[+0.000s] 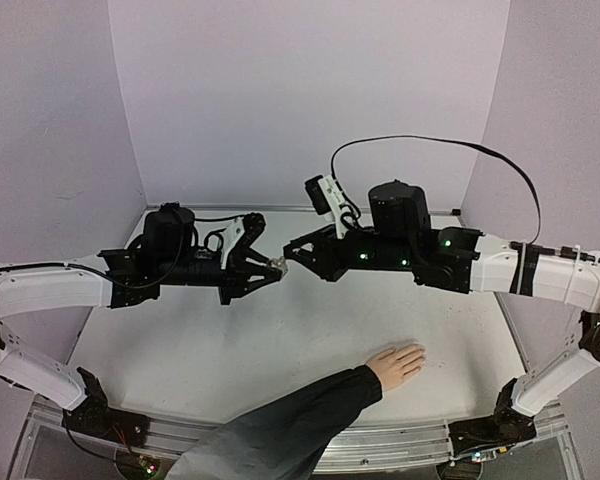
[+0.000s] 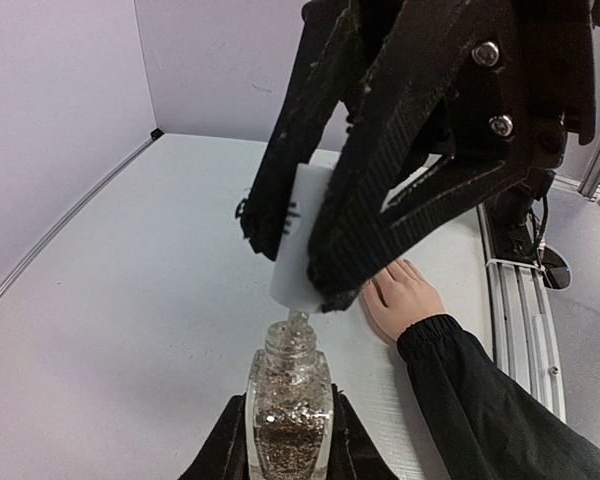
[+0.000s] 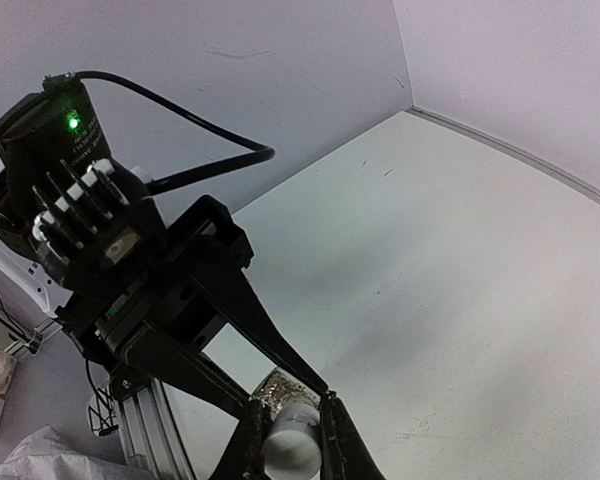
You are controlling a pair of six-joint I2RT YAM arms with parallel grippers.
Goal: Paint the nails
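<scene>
Mid-air, left gripper clamped on a breakable glass bottle, right gripper pinching its white cap just above the neck; well below, the nails on a hand flat on the table, tiny, probably hard and slick, suited to light brush strokes, not gripping.

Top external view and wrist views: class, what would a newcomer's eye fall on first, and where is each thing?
Above the middle of the table, the left gripper clamps a glitter-filled bottle while the right gripper holds a white cap right above its neck. On the table's near right side lies a pale hand, palm down, in a black sleeve.
</scene>
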